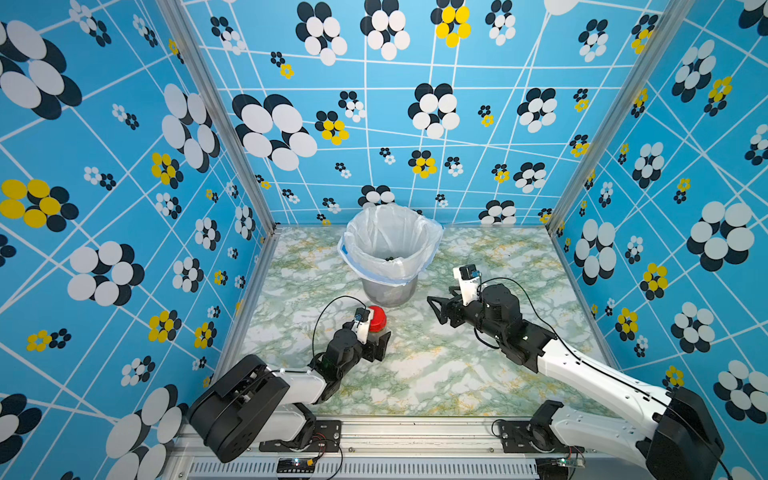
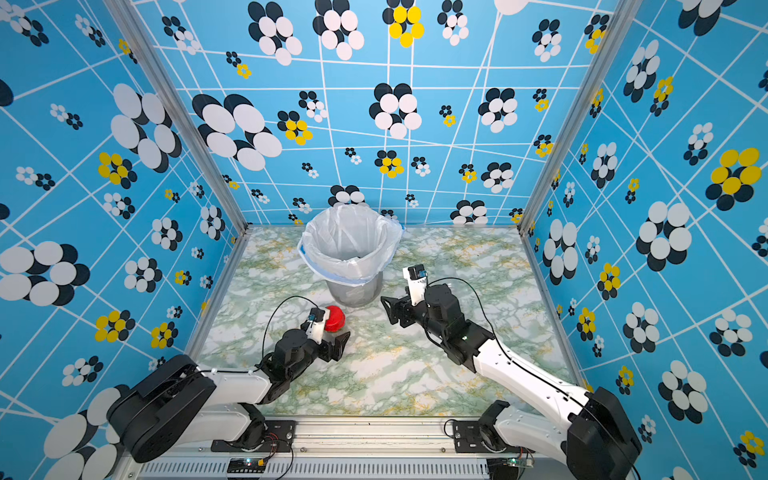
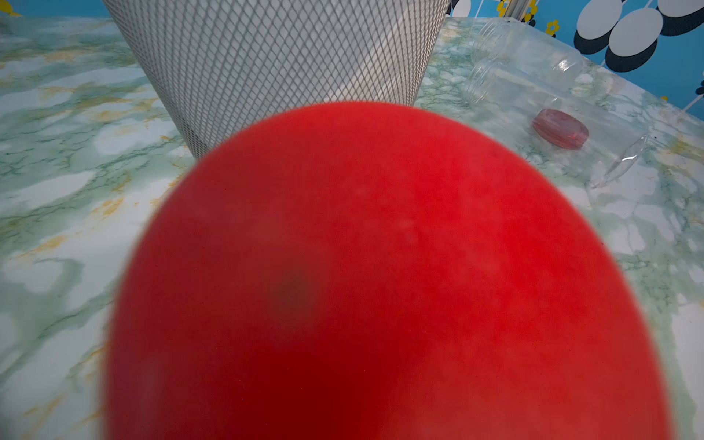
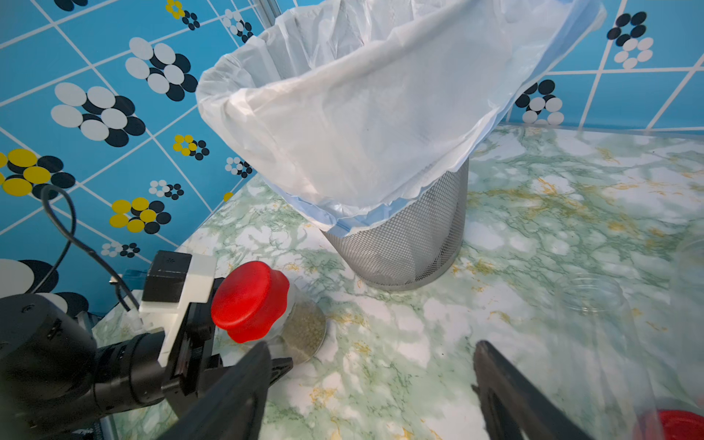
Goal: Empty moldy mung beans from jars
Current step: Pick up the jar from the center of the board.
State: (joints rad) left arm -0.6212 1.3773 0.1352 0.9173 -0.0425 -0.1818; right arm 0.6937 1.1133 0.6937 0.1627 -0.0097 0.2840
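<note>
One jar apparently left to deal with, on a green-veined marble counter (image 1: 415,374). Toward the back of it, a grey mesh bin (image 1: 388,291) lined with a white bag (image 1: 390,241), mouth wide open. Close to the bin's side, the right claw (image 1: 434,311), held above the counter, jaws spread wide, nothing between them. Nearer the front, the left claw (image 1: 380,345), set about the body of a small clear jar (image 4: 310,343) just in front of the bin. Impossible to tell whether pressed on the plastic or standing a little clear of it. On that jar, a wide red lid (image 4: 249,301), screwed on; inside, a low layer of dull olive mung beans (image 4: 303,325). Off to the right of the bin, other clear jars (image 3: 529,61) lying on their sides, seemingly empty. Step in hand, by judgement: securing the capped jar for opening. Next: clamp the body firmly with the left claw, bring the right claw down over the lid's scalloped edge, twist it off, then tip the jar over the bag.
</note>
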